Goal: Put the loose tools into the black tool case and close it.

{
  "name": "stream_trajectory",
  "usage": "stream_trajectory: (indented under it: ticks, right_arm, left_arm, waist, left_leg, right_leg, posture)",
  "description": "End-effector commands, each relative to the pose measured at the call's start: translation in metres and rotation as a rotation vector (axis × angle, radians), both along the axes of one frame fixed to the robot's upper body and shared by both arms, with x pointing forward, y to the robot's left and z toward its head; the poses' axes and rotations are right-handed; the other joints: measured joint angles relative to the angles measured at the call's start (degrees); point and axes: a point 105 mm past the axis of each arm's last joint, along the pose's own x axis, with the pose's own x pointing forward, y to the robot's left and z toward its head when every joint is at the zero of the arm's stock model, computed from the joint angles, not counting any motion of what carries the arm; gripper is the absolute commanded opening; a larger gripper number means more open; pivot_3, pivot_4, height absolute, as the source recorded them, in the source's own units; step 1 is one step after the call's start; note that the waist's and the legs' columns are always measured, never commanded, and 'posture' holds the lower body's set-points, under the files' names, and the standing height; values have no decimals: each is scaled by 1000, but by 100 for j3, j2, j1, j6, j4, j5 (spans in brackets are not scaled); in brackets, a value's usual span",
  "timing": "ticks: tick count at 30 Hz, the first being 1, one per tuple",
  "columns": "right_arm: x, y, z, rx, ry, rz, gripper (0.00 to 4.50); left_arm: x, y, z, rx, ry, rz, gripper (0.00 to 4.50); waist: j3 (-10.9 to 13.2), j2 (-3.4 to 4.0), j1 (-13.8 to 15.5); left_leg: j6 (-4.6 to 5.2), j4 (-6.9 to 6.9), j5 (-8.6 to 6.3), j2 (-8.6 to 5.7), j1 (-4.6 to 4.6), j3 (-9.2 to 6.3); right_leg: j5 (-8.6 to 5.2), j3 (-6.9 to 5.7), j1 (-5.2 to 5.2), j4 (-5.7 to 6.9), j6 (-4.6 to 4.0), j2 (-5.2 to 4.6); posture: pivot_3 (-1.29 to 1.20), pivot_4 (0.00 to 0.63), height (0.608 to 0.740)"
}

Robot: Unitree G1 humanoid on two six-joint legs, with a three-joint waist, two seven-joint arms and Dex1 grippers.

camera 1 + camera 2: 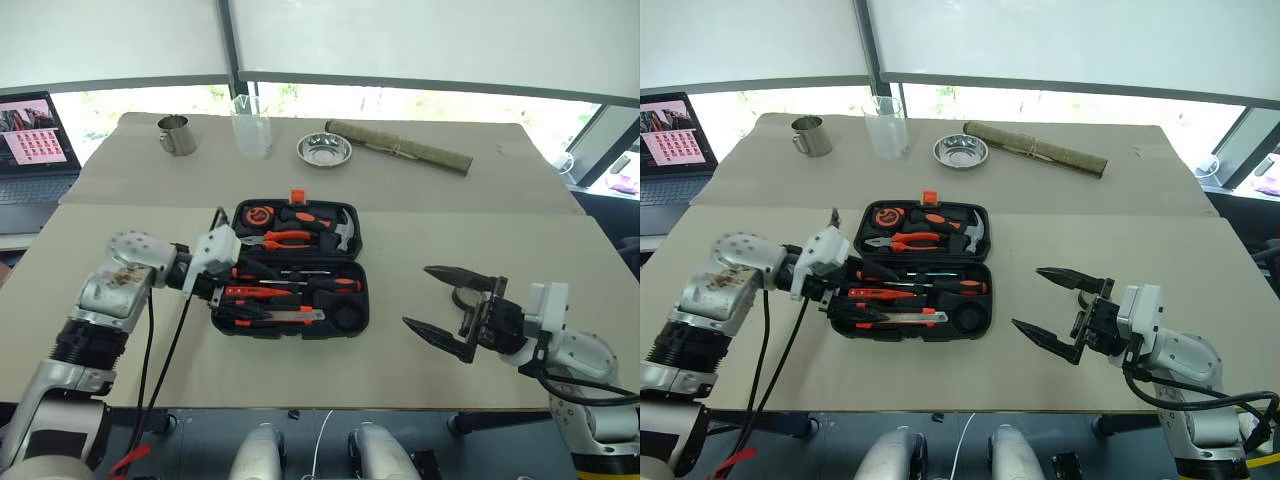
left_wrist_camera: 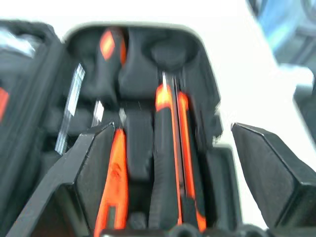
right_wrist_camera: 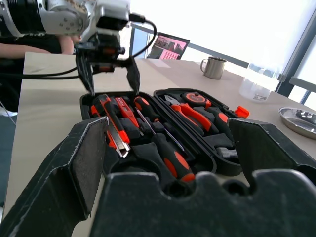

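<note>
The black tool case (image 1: 363, 312) lies open in the middle of the table, lid half on the far side with pliers, hammer and tape measure. In the near half lie orange-and-black screwdrivers (image 1: 320, 284), an orange-and-black utility knife (image 1: 280, 316) and a dark tape roll (image 1: 347, 315). My left gripper (image 1: 240, 297) hangs open just above the case's left end, nothing between its fingers (image 2: 89, 163). My right gripper (image 1: 420, 297) stands open above the table to the right of the case, pointing at it, empty.
On the far table stand a metal mug (image 1: 177, 135), a clear beaker (image 1: 250, 125), a steel bowl (image 1: 324, 150) and a rolled bamboo mat (image 1: 398, 146). A laptop (image 1: 30, 140) sits at the far left. The case's orange latch (image 1: 298, 196) faces away from me.
</note>
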Motion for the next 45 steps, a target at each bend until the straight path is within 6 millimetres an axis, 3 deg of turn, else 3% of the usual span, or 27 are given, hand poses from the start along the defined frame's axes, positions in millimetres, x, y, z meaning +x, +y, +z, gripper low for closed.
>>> stream_trajectory:
  ticks: [1,4,11,12,21,31,34,36,38,39,40,41,45]
  right_arm:
    - [0,-3,8,5,-55,-9,4500]
    - [1,-4,8,10,-53,-19,4500]
    - [-2,-3,8,11,-51,-27,4500]
    - [-2,-3,8,12,-51,-30,4500]
    - [-5,0,11,13,-51,-38,4500]
    - [-5,3,13,25,-54,-49,4500]
    - [-5,2,14,25,-56,-59,4500]
    - [-6,0,14,23,-55,-73,4500]
    - [-7,-9,13,17,-53,-122,4500]
    - [-8,-17,13,14,-49,-159,4500]
    - [-10,-25,11,10,-43,-193,4500]
    - [-12,-33,9,-1,-35,-230,4500]
    - [-24,-66,-6,-41,8,-373,4500]
  left_arm:
    - [-2,4,10,2,-108,-37,3539]
    - [-3,2,-4,12,-159,-58,2658]
    - [1,-8,-33,29,-185,-59,47]
    - [3,-9,-36,32,-192,-48,9]
    - [3,-11,-72,118,-115,-39,9]
    - [-8,-12,-114,346,105,11,9]
    - [-8,-15,-109,291,147,39,9]
    - [0,-17,-102,249,74,59,9]
    - [5,-26,-72,36,7,53,9]
    - [6,-25,-55,-61,-48,54,515]
    - [4,-23,-43,-126,-71,39,657]
    - [1,-18,-35,-159,-87,39,1120]
    - [-17,3,-18,-238,-70,30,2479]
  waist:
    - [0,0,2]
    - [0,0,2]
    - [0,0,24]
    - [0,0,25]
    - [-4,4,28]
    - [-52,43,92]
    - [-82,77,87]
    - [-89,86,85]
    - [-94,95,86]
    - [-92,92,91]
    - [-84,79,100]
    - [-74,63,103]
    - [-69,48,93]
  left_leg:
    - [0,1,0,0,0,0]
    - [0,2,0,0,0,1]
    - [0,14,-1,-1,-3,0]
    - [1,14,-1,-1,-4,0]
    - [1,15,-1,0,9,-1]
    - [1,17,-2,-6,57,-5]
    - [10,15,-8,-6,90,0]
    - [12,14,-10,-5,98,0]
    - [12,14,-10,-5,98,1]
    - [12,15,-10,-5,95,1]
    - [12,15,-9,-4,86,1]
    - [12,16,-9,-4,73,-2]
    - [13,25,-9,-2,6,-5]
  right_leg:
    - [0,0,0,0,0,0]
    - [0,0,1,1,0,0]
    - [1,-1,5,2,0,-1]
    - [1,-1,5,1,0,-1]
    - [1,0,17,3,0,0]
    - [-6,3,76,-4,14,1]
    - [-18,7,108,-10,31,-1]
    - [-29,8,111,-7,38,0]
    - [-29,10,111,-7,38,0]
    - [-28,12,108,-6,36,-2]
    - [-25,11,101,-6,32,-1]
    - [-18,9,91,-5,19,-1]
    - [-7,7,23,1,5,1]
  posture:
    - [0,150,740]
    - [0,150,740]
    - [0,150,740]
    - [0,150,740]
    - [0,150,740]
    - [0,150,740]
    - [0,150,740]
    - [0,150,740]
    - [0,150,740]
    - [0,150,740]
    - [0,150,740]
    - [0,150,740]
    - [0,150,740]
